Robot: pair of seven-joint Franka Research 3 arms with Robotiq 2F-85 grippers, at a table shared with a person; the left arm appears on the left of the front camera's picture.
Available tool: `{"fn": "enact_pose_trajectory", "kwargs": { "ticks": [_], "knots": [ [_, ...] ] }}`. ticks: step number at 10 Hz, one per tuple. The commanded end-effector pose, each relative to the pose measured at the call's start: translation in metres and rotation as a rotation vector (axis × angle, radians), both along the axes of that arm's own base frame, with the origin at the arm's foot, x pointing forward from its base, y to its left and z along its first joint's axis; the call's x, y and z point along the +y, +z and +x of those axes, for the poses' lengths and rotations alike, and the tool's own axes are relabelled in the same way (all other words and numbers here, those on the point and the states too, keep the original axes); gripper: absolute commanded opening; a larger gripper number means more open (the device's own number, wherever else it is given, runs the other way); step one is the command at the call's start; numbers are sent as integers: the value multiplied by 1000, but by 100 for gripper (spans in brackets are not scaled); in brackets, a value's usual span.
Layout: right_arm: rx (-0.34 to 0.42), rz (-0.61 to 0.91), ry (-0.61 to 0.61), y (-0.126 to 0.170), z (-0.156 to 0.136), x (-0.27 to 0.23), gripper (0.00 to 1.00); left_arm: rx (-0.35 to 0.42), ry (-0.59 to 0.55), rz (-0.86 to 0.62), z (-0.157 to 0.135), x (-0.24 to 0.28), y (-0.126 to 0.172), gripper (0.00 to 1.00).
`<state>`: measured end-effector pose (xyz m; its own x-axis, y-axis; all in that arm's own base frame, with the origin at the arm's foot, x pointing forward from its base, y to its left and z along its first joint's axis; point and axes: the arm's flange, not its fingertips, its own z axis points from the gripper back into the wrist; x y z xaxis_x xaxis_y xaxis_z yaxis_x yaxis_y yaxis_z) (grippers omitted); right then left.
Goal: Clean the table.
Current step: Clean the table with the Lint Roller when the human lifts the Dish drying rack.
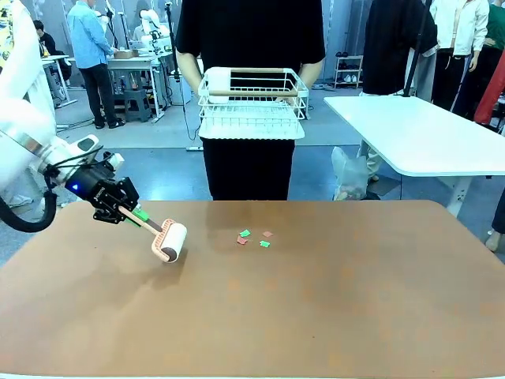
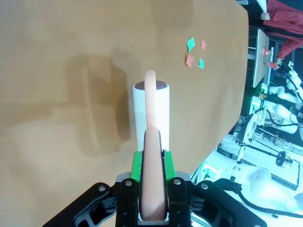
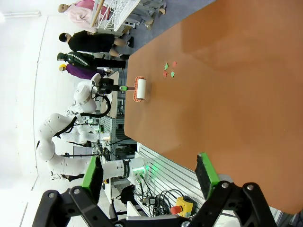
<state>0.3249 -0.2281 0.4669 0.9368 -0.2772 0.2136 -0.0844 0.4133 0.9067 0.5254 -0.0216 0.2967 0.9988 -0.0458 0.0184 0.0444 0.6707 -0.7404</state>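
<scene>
Four small paper scraps (image 1: 254, 238), green and pink, lie close together on the table (image 1: 339, 308), a little toward 12 o'clock from its middle in the front view. At 9 o'clock of them, and apart from them, is a lint roller (image 1: 170, 242), its white drum low over the brown top. I cannot tell whether the drum touches the top. The left claw (image 1: 130, 212) is clamped tight on the roller's pale handle, at 10 o'clock of the drum, with the handle running between its green pads. The right claw (image 3: 150, 172) is spread wide with nothing in it, above the table's edge in its own wrist view. At the table's 12 o'clock side a person (image 1: 248, 31) in black stands holding a white wire basket (image 1: 252, 110). A white table (image 1: 426, 134) stands off at 2 o'clock.
</scene>
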Motion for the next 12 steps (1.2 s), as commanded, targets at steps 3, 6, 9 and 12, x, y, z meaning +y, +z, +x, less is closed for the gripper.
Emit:
{"fn": "enact_pose_trajectory", "kwargs": {
  "ticks": [3,6,9,12],
  "knots": [
    [-20,11,4,4,-1,-1,100,-61,85,-51,22,4,-12,21],
    [-20,11,4,4,-1,-1,100,-84,79,-51,27,11,-17,21],
    [-20,11,4,4,-1,-1,100,-87,60,-43,39,10,-24,21],
    [-20,11,4,4,-1,-1,100,-65,49,-24,40,-4,-36,21]
  ]
}}
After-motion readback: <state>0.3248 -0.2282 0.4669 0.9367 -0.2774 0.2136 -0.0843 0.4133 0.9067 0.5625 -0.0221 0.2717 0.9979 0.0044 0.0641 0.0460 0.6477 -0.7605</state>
